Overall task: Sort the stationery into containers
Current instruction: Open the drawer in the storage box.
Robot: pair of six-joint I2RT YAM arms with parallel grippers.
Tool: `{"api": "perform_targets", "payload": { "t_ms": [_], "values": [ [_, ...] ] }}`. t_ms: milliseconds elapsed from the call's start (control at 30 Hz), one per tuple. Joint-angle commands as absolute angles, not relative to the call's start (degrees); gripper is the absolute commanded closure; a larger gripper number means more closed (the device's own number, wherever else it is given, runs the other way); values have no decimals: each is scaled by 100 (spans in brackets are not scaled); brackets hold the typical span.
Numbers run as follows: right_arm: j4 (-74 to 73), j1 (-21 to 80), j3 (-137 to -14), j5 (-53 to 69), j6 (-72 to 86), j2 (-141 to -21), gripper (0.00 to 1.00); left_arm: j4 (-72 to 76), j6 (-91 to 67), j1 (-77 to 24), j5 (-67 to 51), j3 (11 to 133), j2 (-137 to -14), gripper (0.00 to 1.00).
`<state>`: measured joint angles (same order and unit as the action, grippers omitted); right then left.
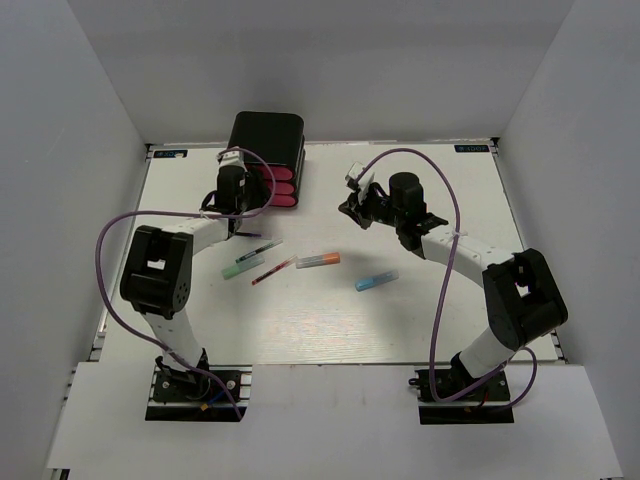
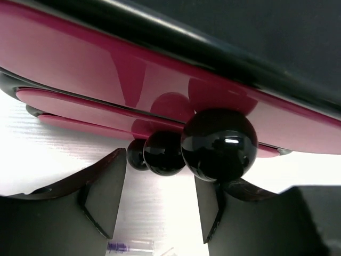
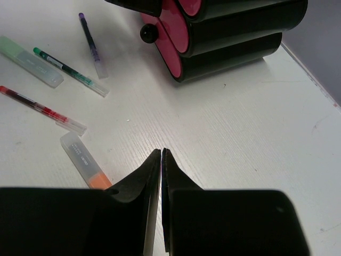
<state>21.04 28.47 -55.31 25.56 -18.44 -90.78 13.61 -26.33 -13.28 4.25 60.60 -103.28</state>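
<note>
Glossy pink drawers (image 2: 80,58), round black knobs (image 2: 218,144), rounded black box (image 3: 240,21). Left fingers (image 2: 101,200) apart near knobs; right fingers (image 3: 141,184) together. Slim pens (image 3: 69,72) on white grained surface (image 3: 240,133).

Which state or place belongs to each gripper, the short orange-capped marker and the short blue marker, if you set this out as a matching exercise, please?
Things:
1. left gripper
2. right gripper
3. short orange-capped marker
4. short blue marker

States or places:
a. shut, holding nothing
b. rightmost loose item in the top view
c. open, close to the black round knobs of the pink drawers
d. just right of the thin red pen

Pairs: 1-c, 2-a, 3-d, 4-b
</note>
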Motion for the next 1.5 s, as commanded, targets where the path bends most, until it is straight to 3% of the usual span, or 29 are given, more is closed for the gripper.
{"api": "perform_targets", "payload": {
  "t_ms": [0,67,233,433,467,967,1067,1233,1267,1300,1467],
  "values": [
    [2241,2795,-5537,2593,-1863,-8868,90,1740,-2584,-1292,650,6267,-10379,37],
    [2215,2804,-5546,2593,-1863,-8877,90,1802,-2584,-1292,650,6319,-10449,39],
    [2206,2804,-5546,2575,-1881,-8868,90,1863,-2584,-1292,650,6372,-10450,60],
    [2197,2804,-5528,2619,-1881,-8859,90,2056,-2584,-1292,519,6092,-10337,71],
    [2215,2821,-5520,2619,-1872,-8868,90,2126,-2636,-1292,449,6091,-10266,79],
    [2259,2821,-5511,2716,-1855,-8877,90,2075,-2522,-1415,-185,4862,-9177,87],
    [2232,2830,-5502,2829,-1889,-8877,86,2074,-2522,-1415,-185,4694,-8896,87],
    [1645,2804,-5616,3681,-2652,-8930,56,1855,-2461,-1415,-185,4754,-8842,60],
    [1522,2821,-5634,4109,-2985,-8930,53,1802,-2461,-1415,-185,4807,-8842,50],
    [1303,2821,-5686,4261,-3345,-8982,47,1741,-2461,-1415,-106,4808,-8842,30],
    [-400,2874,-5976,5280,-5410,-9289,32,1635,-2461,-1415,18,4808,-8587,15]
  ]
}}
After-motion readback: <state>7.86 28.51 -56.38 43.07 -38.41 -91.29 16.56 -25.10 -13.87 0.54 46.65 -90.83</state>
